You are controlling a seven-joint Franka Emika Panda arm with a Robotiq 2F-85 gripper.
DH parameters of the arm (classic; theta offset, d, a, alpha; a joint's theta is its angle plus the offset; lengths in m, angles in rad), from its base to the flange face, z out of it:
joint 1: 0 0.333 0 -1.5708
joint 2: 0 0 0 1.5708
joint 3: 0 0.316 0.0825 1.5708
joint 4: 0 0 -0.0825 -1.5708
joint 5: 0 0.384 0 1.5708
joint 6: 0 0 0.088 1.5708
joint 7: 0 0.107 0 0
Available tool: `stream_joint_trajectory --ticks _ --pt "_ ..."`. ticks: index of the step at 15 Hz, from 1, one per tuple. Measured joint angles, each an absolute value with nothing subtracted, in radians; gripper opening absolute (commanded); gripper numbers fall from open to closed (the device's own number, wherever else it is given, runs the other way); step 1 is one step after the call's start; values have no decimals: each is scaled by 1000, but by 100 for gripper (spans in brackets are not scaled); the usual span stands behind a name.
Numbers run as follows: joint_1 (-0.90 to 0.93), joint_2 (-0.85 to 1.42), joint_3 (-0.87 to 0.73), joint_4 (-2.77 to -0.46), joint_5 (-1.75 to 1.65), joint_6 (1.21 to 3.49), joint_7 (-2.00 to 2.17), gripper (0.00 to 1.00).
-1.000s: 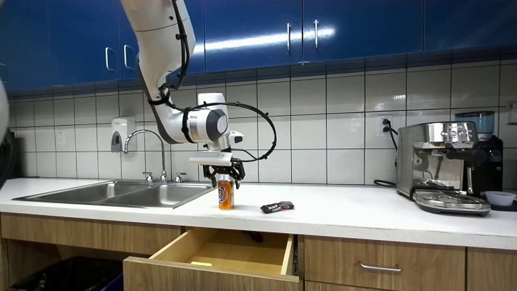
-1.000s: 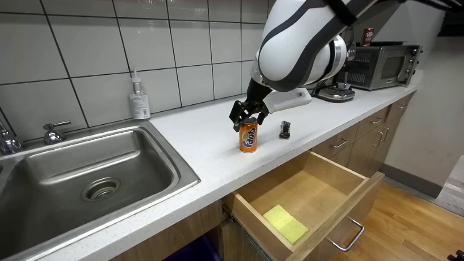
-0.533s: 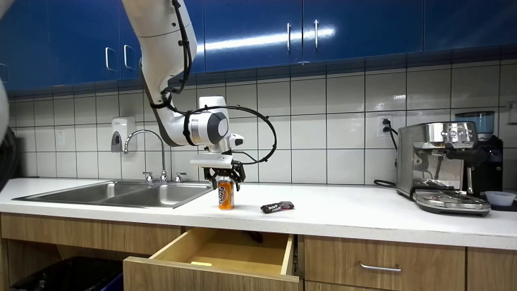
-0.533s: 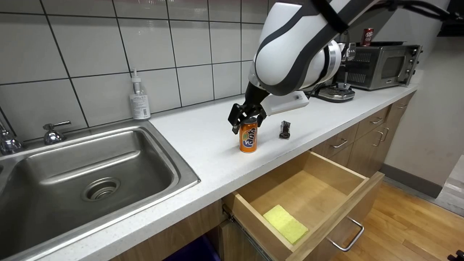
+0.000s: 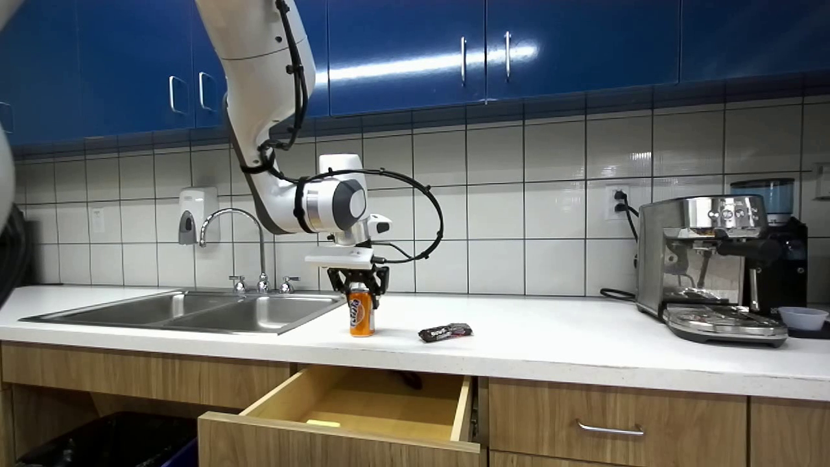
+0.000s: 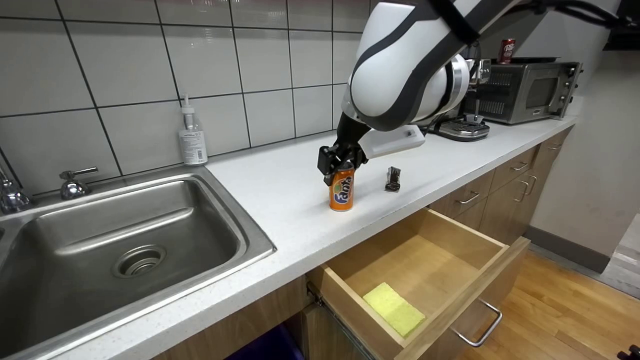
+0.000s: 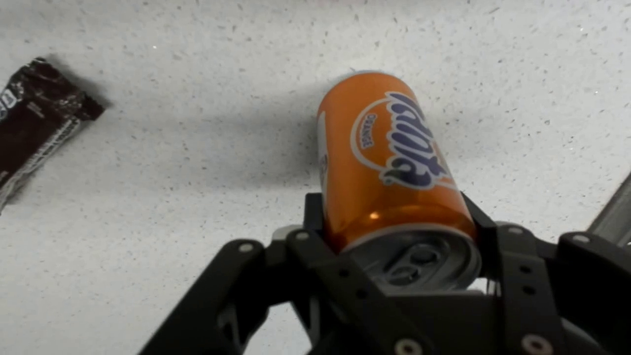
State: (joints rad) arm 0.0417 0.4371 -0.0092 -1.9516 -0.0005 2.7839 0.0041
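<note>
At the left in an exterior view, a soap dispenser (image 5: 199, 214) hangs on the tiled wall (image 5: 554, 211), and below it a steel sink (image 5: 256, 318) is set into the white counter (image 5: 551, 340), with a curved faucet (image 5: 262, 283) at its back edge. Right of the sink the gripper (image 5: 362, 299) points down, its fingers closed around the upper part of an orange Fanta can (image 5: 361, 318) — the wrist view shows one fingertip against each side, just below the rim. The can stands roughly upright on the counter, near the front edge, its logo showing below the fingers. Beneath it a wooden drawer (image 5: 337, 449) stands pulled out under the counter, and in both exterior views a yellow sponge (image 6: 394, 309) lies on the drawer's floor. Right of the can, near but apart from it, lies a small dark wrapped bar (image 5: 445, 333) — flat on the counter. Farther right, well apart from the gripper, stand a steel espresso machine (image 5: 700, 259) and, just beside it, a pale bowl (image 5: 804, 318).
</note>
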Motion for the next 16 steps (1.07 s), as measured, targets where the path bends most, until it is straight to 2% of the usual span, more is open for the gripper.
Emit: stream_joint_trajectory --ticks 16 --pt "40 366 -12 -2011 0 2783 4 38"
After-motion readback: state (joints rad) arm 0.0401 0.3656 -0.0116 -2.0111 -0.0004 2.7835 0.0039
